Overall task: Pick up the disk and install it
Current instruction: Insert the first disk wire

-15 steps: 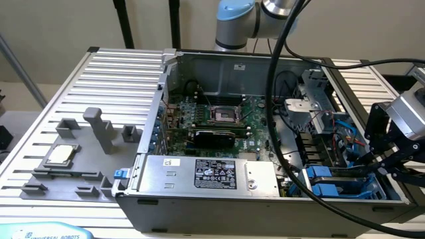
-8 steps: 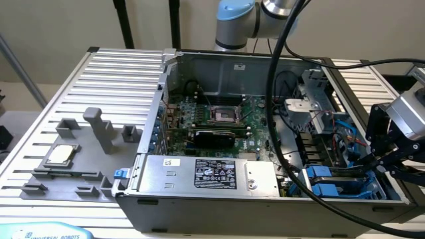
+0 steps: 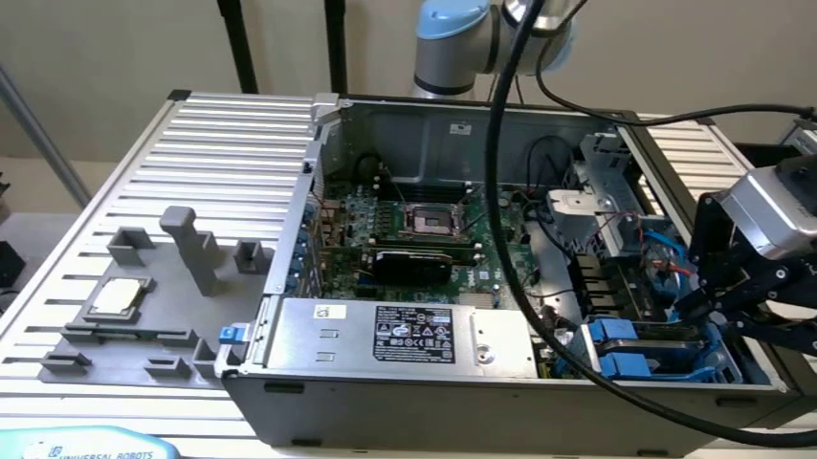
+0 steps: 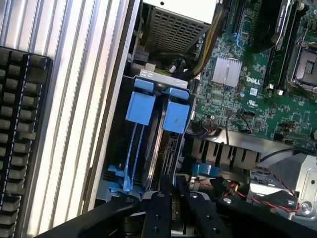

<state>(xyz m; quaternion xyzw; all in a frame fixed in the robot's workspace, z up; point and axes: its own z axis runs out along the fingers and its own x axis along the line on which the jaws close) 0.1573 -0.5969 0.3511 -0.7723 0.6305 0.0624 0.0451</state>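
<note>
Wrist view: gripper (image 4: 171, 206) jaws drawn nearly together, clamped on the edge of the disk (image 4: 166, 163) | disk stands on edge in the blue drive bay (image 4: 133, 148) of the open computer case (image 3: 306, 182) | beside bay: motherboard (image 4: 237, 94), power supply (image 3: 396, 330) | exterior view: gripper (image 3: 715, 306) low at case's corner on the exterior view's right | grey fixture tray (image 3: 128, 325) with CPU chip (image 3: 113, 298) well apart.

Readable stuff is pretty thin here. The motherboard (image 4: 257, 99) has "DELL" printed in white next to the silver heatsink (image 4: 227, 71). In the exterior view, "UNIVERSAL ROBOTS" is on the light blue thing (image 3: 90, 445) at the bottom edge. The power supply's black label (image 3: 422, 333) is just tiny unreadable print and certification marks.
</note>
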